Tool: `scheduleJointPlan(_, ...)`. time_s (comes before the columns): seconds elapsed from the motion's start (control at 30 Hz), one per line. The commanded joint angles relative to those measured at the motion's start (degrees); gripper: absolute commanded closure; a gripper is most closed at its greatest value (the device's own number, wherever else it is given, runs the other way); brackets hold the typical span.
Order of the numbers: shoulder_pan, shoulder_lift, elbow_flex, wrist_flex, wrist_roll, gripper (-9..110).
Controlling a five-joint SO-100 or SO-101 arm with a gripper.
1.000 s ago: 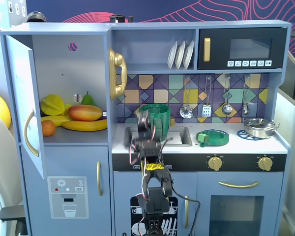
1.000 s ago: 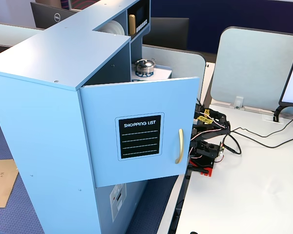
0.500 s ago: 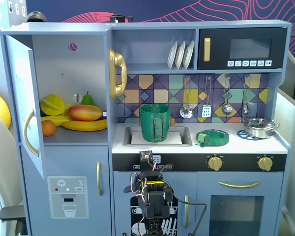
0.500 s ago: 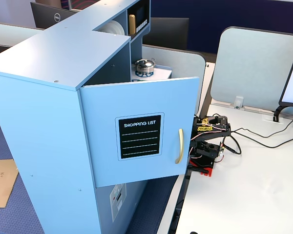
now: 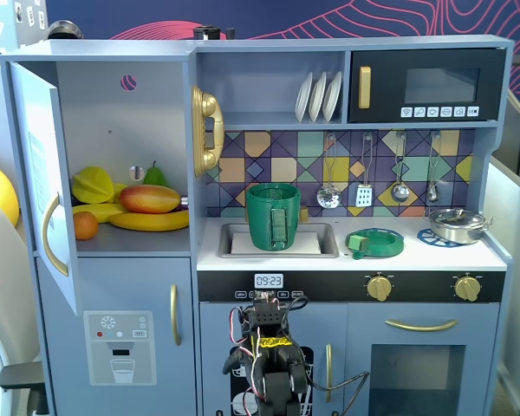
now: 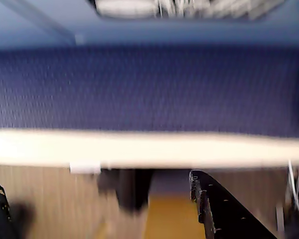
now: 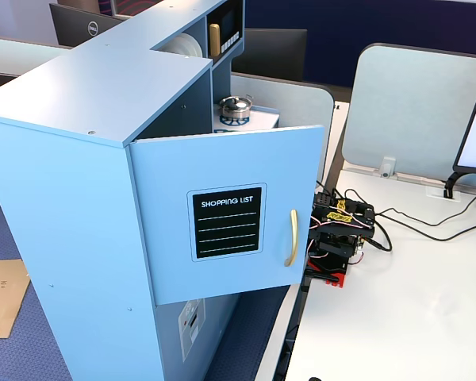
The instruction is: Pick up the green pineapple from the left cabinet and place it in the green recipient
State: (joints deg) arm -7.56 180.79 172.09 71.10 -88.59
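Note:
The green recipient stands upright in the sink, handle toward the camera; its inside is not visible. The green pineapple is hidden in every view. The left cabinet has its door swung open, and its shelf holds a mango, bananas, an orange, a yellow fruit and a green pear. My arm is folded low in front of the kitchen, below the counter. In the blurred wrist view my gripper is open, its dark fingers wide apart with nothing between them, pointing down at the table edge.
A flat green dish and a steel pot sit on the counter right of the sink. The open cabinet door juts out beside the arm. Cables trail across the white desk.
The arm has pulled back from the green recipient and dropped below the counter, folding up in front of the kitchen's lower doors. Nothing in the cabinet moved.

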Motion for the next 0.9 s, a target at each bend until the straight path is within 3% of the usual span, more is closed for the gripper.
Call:
scheduleJointPlan(0.0, 0.0, 1.2, -0.4, 9.2, 0.1, 60)
scheduleJointPlan(0.17, 0.2, 1.2, -0.4, 16.7, 0.8, 62)
scheduleJointPlan(0.27, 0.2, 1.2, -0.3, 15.9, 6.7, 63)
scheduleJointPlan(0.5, 0.4, 1.2, -0.3, 15.9, 6.2, 67)
scheduleJointPlan(0.53, 0.4, 1.2, -0.3, 16.0, 5.9, 71)
scheduleJointPlan(0.6, 0.3, 1.2, -0.3, 15.9, 6.7, 101)
scheduleJointPlan(0.67, 0.5, 1.2, -0.3, 15.8, 7.6, 101)
scheduleJointPlan(0.8, 2.2, 1.2, -0.3, 15.5, 7.3, 60)
scheduleJointPlan(0.83, 2.3, 1.2, -0.3, 15.5, 7.6, 57)
scheduleJointPlan(0.87, 1.9, 1.2, -0.3, 15.6, 7.5, 67)
